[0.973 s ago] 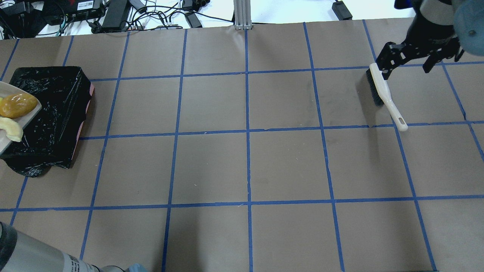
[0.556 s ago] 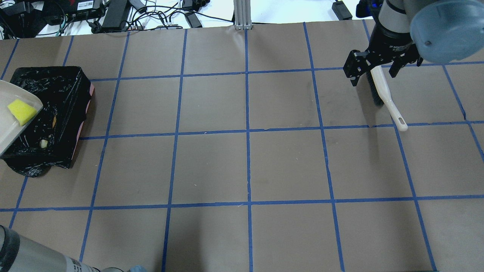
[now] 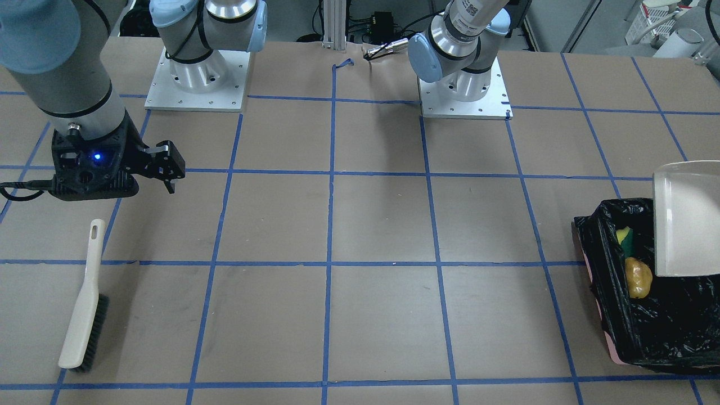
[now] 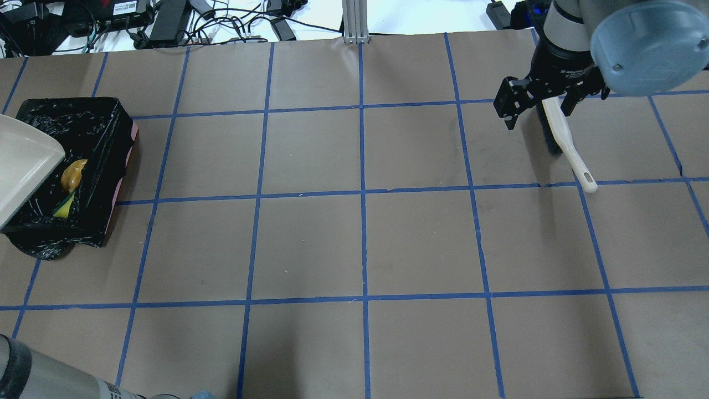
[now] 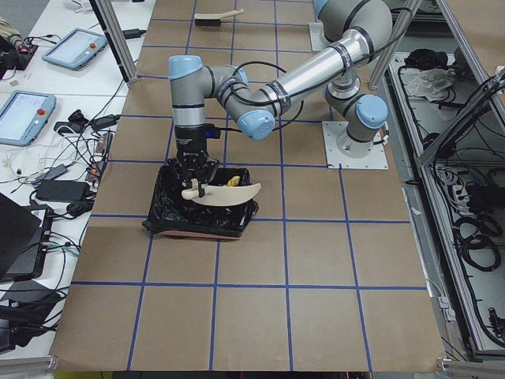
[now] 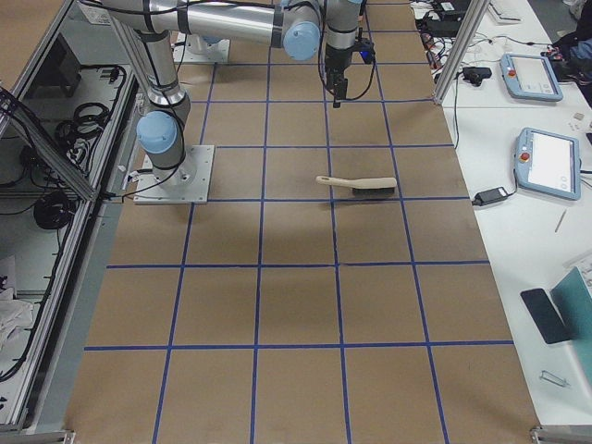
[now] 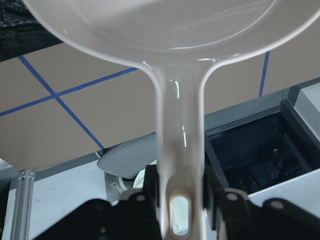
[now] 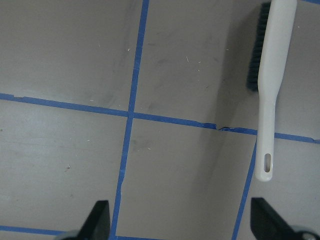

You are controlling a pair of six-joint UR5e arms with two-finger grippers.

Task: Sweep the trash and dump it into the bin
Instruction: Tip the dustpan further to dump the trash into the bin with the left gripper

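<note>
We see the brown desk (image 4: 310, 244) crossed by blue tape lines (image 4: 363, 244). Along the top edge, upper left, lie black cables and adapters (image 4: 166, 19), and a metal post (image 4: 354, 19) stands top centre.

Brown table (image 4: 421, 238) gridded in blue tape (image 4: 363, 194) — black-lined pink bin (image 4: 99, 221), beige dustpan (image 4: 22, 166), yellow-brown potato (image 4: 72, 173), cream brush (image 3: 84, 315).
</note>
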